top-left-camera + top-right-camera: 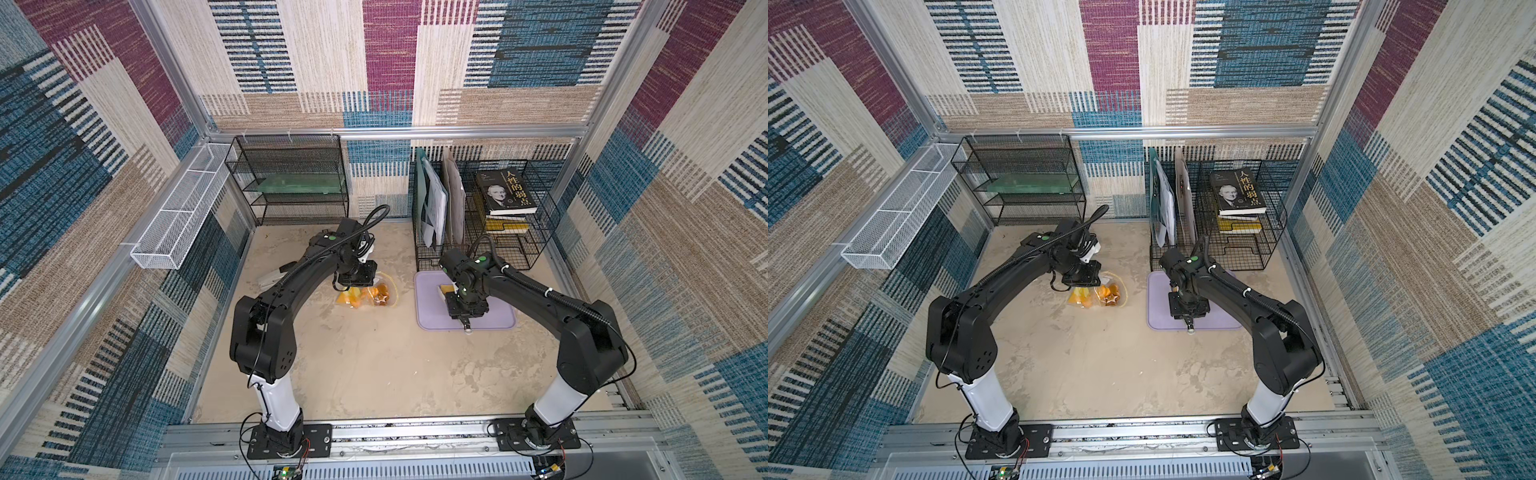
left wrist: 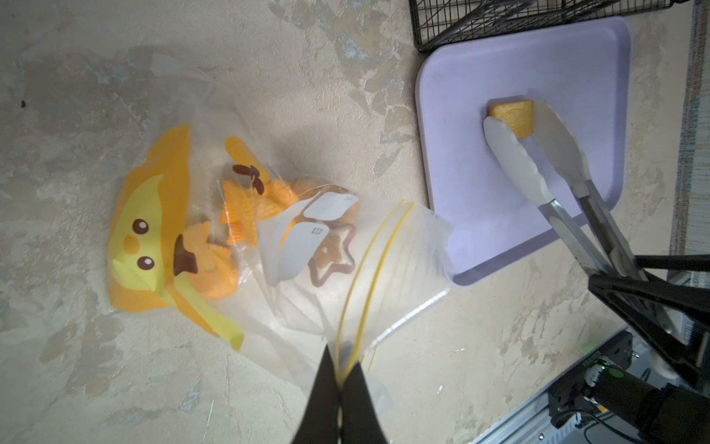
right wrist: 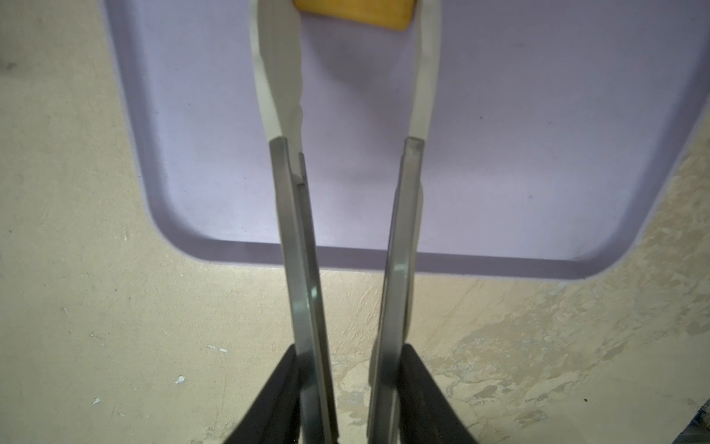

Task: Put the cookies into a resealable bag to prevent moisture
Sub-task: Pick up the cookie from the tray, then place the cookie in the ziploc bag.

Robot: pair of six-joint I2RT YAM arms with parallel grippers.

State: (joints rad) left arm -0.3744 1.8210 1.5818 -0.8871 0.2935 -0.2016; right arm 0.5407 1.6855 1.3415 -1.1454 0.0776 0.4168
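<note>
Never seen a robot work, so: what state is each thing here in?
resealable bag: mouth unsealed, edge pinched by left tool.
cookies: several already inside the bag.
square cookie: flat on lilac tray, not yet bagged.
tongs: gripped by right tool, tips straddling the square cookie.
left tool: shut.
right tool: clamped on the tongs.

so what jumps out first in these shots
The cartoon-printed resealable bag lies mid-table with orange cookies inside, its zip edge pinched by the left gripper. Right of it, the right gripper holds tongs whose tips flank one square cookie on the lilac tray.
</note>
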